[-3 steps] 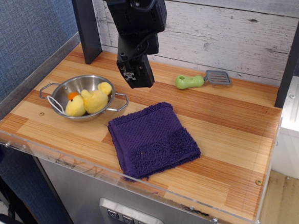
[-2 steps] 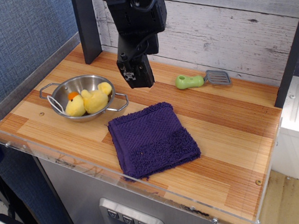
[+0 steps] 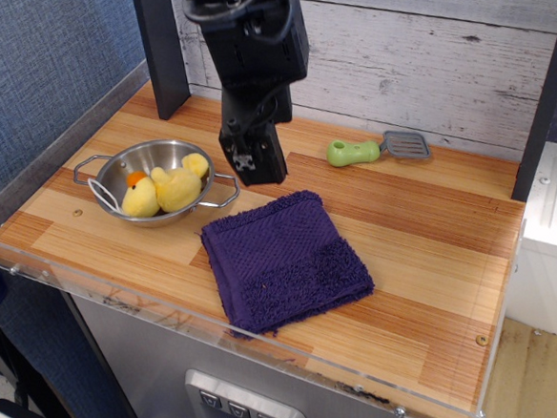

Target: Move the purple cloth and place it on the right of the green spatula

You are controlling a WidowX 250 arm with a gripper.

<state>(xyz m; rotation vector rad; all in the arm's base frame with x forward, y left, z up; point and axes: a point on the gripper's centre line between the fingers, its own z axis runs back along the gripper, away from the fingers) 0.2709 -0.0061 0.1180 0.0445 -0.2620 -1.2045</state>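
The purple cloth point(image 3: 284, 258) lies folded flat on the wooden table, near the front edge, with its fluffy band toward the front right. The green spatula point(image 3: 365, 149) lies at the back of the table, its green handle to the left and its grey slotted head to the right. My gripper point(image 3: 253, 172) hangs from the black arm just above and behind the cloth's back left edge, between the cloth and the steel bowl. Its fingers look close together and hold nothing, as far as I can see.
A steel bowl point(image 3: 114, 175) with two wire handles holds a yellow plush duck point(image 3: 167, 188) at the left. A dark post point(image 3: 160, 50) stands at the back left, another at the right edge. A clear lip runs along the table's front edge point(image 3: 268, 339).
My gripper has come down and slightly forward, closer to the cloth's back edge. The cloth, spatula and bowl have not moved.
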